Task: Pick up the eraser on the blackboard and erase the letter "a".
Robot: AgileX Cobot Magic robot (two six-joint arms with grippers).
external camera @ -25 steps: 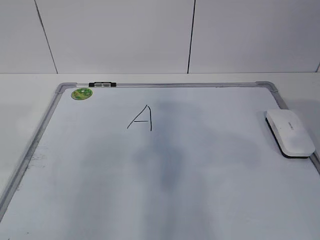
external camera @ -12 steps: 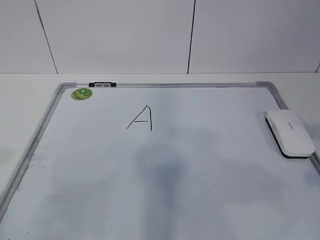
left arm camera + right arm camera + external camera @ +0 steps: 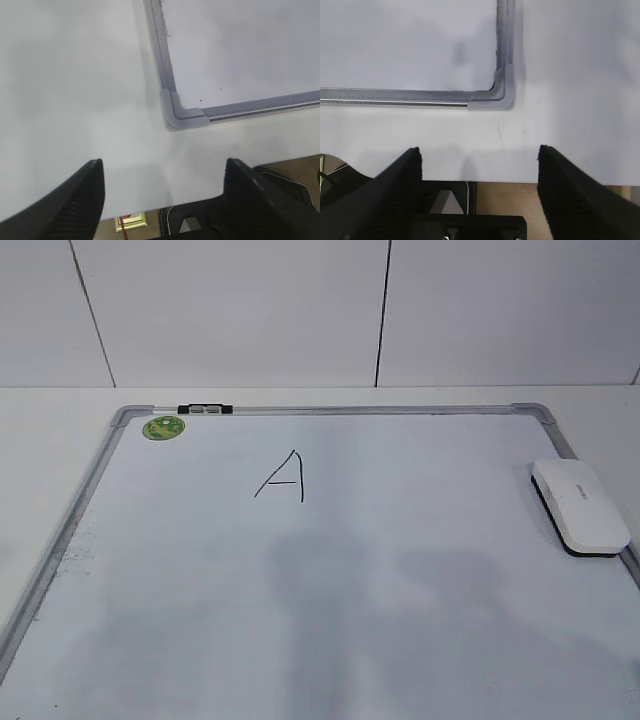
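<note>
Both end effectors (image 3: 162,200) (image 3: 479,185) gape wide, empty; blackboard's (image 3: 330,411) near edge is cropped.

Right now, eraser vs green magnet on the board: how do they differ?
The eraser is a white rounded block with a dark underside; the magnet is a flat green disc. The eraser is much larger than the magnet. The eraser sits at the board's right edge, overlapping the frame; the magnet sits in the far left corner. Both rest on the board, untouched, well away from the written letter.
</note>
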